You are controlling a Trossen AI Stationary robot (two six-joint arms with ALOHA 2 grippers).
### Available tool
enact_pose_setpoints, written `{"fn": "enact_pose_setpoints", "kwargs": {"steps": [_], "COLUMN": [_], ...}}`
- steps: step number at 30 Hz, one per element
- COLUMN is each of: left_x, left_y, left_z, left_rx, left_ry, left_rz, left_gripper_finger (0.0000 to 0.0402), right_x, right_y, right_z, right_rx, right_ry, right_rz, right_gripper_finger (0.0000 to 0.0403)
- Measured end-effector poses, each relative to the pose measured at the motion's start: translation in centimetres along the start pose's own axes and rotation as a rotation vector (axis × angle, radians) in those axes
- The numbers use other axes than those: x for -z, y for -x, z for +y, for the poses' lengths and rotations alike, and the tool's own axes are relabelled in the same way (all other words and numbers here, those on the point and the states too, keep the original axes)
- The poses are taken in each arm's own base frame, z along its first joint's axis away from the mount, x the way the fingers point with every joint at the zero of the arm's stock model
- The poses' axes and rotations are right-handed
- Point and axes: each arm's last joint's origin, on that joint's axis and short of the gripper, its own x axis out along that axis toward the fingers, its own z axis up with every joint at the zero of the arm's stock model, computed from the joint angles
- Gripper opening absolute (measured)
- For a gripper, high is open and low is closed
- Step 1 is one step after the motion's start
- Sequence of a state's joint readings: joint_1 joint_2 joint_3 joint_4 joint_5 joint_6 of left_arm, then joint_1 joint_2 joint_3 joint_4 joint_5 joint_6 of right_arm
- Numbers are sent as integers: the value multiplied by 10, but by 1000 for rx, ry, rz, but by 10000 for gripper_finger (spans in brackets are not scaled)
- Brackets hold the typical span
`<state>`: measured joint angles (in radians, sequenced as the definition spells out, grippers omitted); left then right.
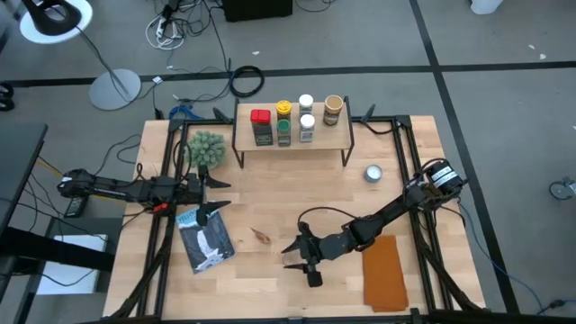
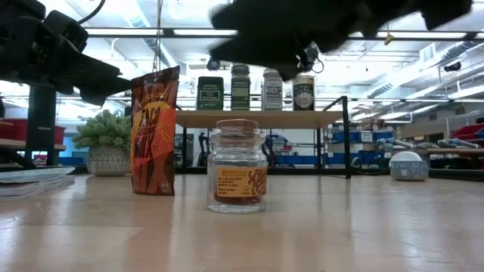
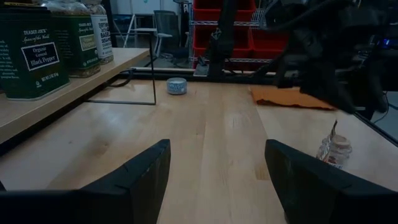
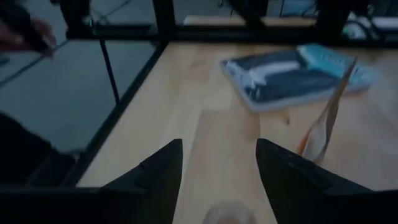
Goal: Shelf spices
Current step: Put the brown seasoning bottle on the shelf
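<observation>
The shelf [image 1: 292, 139] stands at the table's far middle, its black legs on the tabletop. Several spices [image 1: 284, 121] stand on it in a row, also seen in the low view [image 2: 257, 89]. A glass spice jar [image 2: 237, 166] with a brown lid stands upright on the table near the front, and a slim taco-mix packet [image 2: 155, 132] stands behind it to the left. My right gripper [image 1: 292, 256] hovers open above the jar and clear of it; the jar's top [image 4: 227, 214] shows just below its fingers. My left gripper [image 3: 214, 180] waits open at the table's left, pointing level.
A fuzzy green plant ball [image 1: 205, 148] sits left of the shelf. A round silvery tin [image 1: 373, 173] lies right of it. A blue booklet [image 1: 205, 238] lies at front left and an orange cloth [image 1: 384, 270] at front right. Bare tabletop [image 1: 297, 198] lies before the shelf.
</observation>
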<state>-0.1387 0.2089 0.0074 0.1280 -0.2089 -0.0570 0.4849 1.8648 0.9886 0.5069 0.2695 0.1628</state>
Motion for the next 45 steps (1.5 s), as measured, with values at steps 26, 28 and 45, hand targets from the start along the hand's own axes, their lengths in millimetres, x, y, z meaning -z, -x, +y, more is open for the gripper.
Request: {"fn": "enact_pose_setpoints", "kwargs": {"steps": [26,28,45], "left_x": [0,0,0], "left_y": [0,0,0], "left_z": [0,0,0], "left_rx": [0,0,0], "left_ry": [0,0,0], "left_rz": [0,0,0], "left_gripper_finger": [267,267,267], "right_x": [-16,-11,-6], "right_y": [-7,-6,-5], "right_z": [-8,-9,-6], "right_rx": [35,55,28], "right_ry": [-81,-67,-111], "right_rz": [27,74,121], "right_gripper_finger": [267,289,346]}}
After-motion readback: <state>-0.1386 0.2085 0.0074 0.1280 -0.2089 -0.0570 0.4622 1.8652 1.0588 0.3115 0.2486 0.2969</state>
